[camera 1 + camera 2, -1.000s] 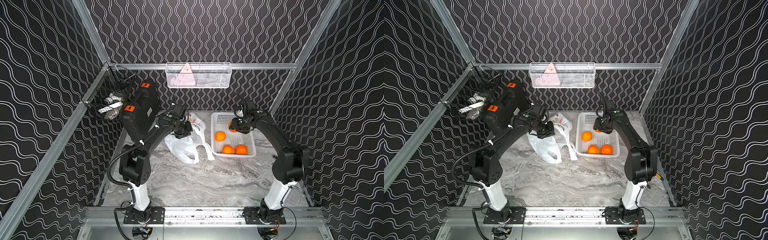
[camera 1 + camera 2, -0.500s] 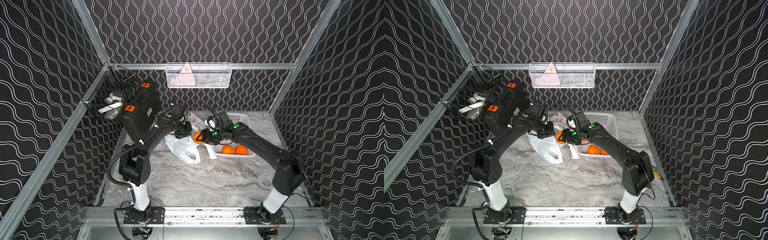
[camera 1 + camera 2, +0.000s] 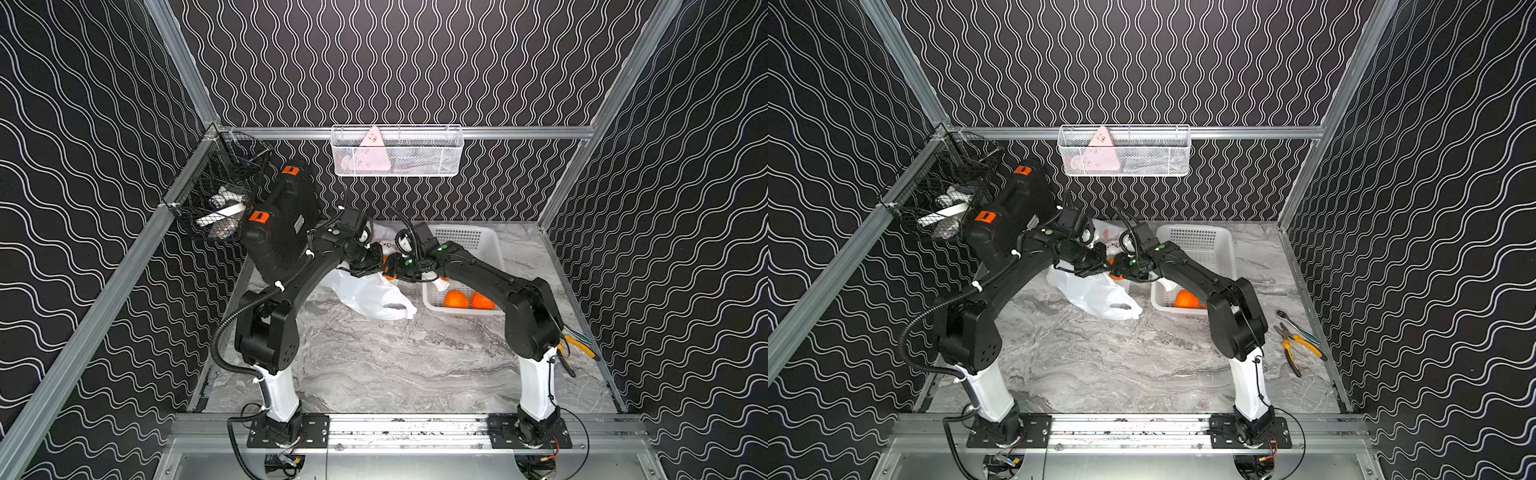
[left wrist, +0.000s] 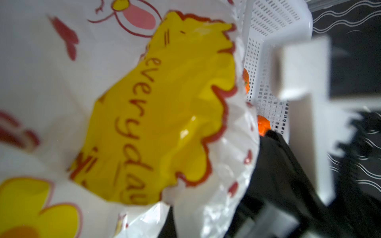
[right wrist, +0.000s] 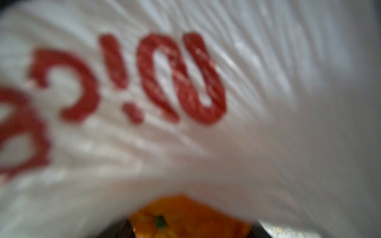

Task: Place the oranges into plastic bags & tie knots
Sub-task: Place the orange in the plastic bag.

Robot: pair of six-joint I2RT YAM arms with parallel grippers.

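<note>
Clamps limp, slippery bag (image 3: 370,295) by rim in left pincer (image 3: 374,266), beside basket (image 3: 469,239). Holds orange (image 5: 185,216) in right pincer (image 3: 391,272) at bag mouth; seems firm, light, round, so best gripped across middle.

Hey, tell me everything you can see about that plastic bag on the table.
The plastic bag is thin, crinkly white film printed with yellow patches, pink cartoons and red lettering. Its lower part slumps on the grey table beside the white basket; the shut left tool holds its upper edge up. The right tool holds an orange against the film.
</note>
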